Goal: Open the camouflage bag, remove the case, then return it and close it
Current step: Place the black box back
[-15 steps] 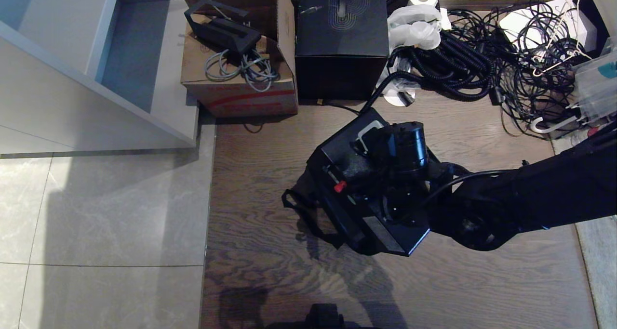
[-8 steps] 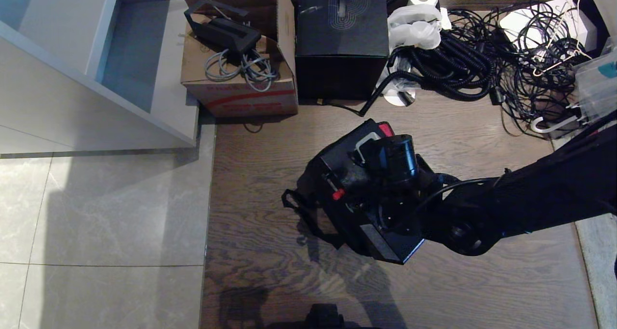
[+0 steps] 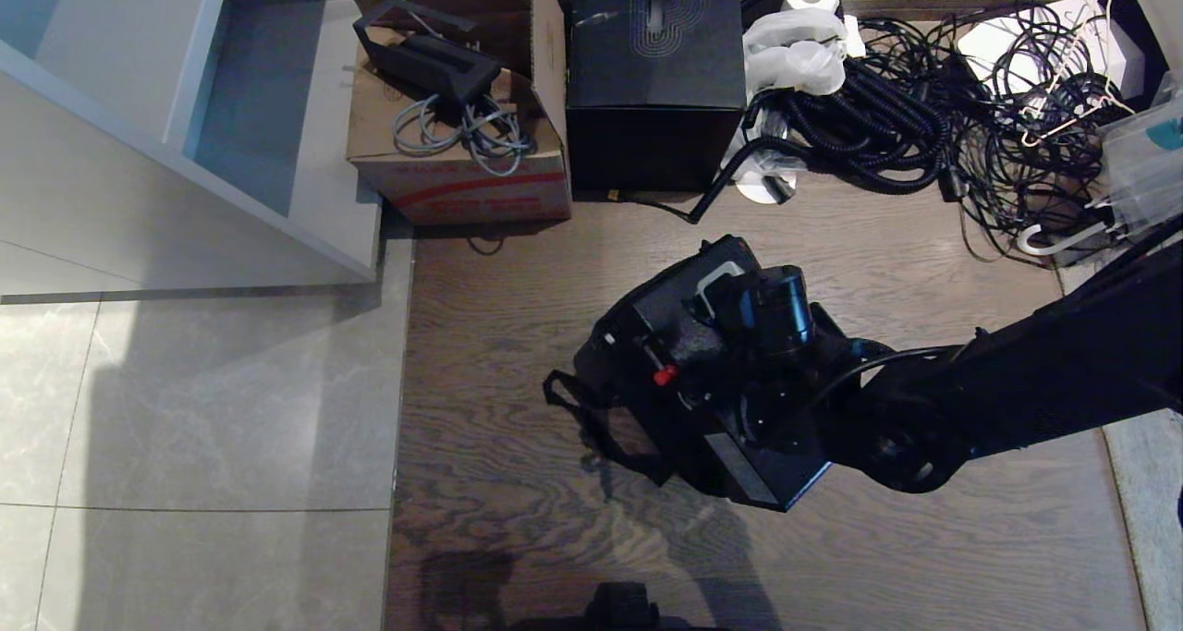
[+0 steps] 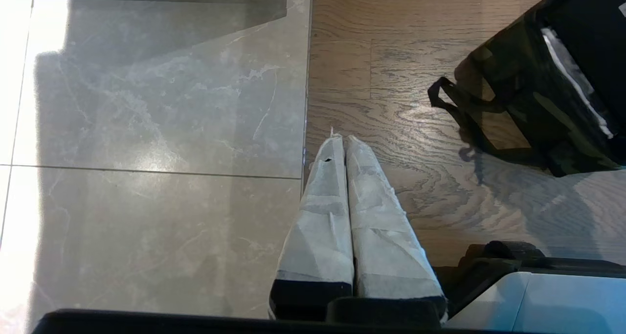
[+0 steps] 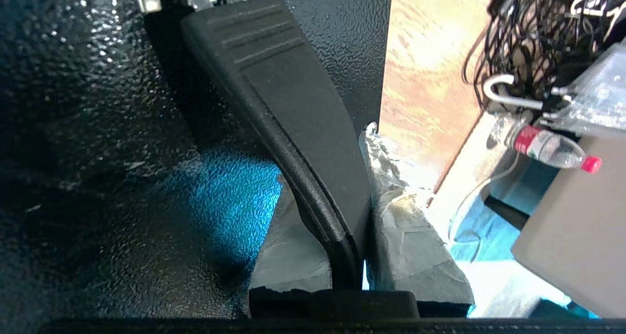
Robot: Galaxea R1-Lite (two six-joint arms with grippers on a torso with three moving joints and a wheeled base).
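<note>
The black speckled case (image 3: 665, 312) hangs tilted over the wooden floor by its top strap handle (image 5: 293, 104). My right gripper (image 3: 725, 303) (image 5: 332, 177) is shut on that handle, one taped finger on each side. The camouflage bag (image 4: 523, 94) stands open under and around the case, its grey lining edge showing and a black strap loop (image 3: 568, 400) trailing on the floor. How deep the case sits in the bag cannot be told. My left gripper (image 4: 341, 141) is shut and empty, parked above the seam between tile and wood.
At the back stand a brown cardboard box (image 3: 457, 164) with cables and a larger black box (image 3: 656, 67) with a swirl emblem. A tangle of black cables (image 3: 924, 104) fills the back right. A white cabinet (image 3: 185, 151) is on the left. A bottle (image 5: 547, 150) lies by the cables.
The right gripper and the case have shifted slightly toward the right and front. A red patch seen at the case's far corner half a second ago is now hidden.
</note>
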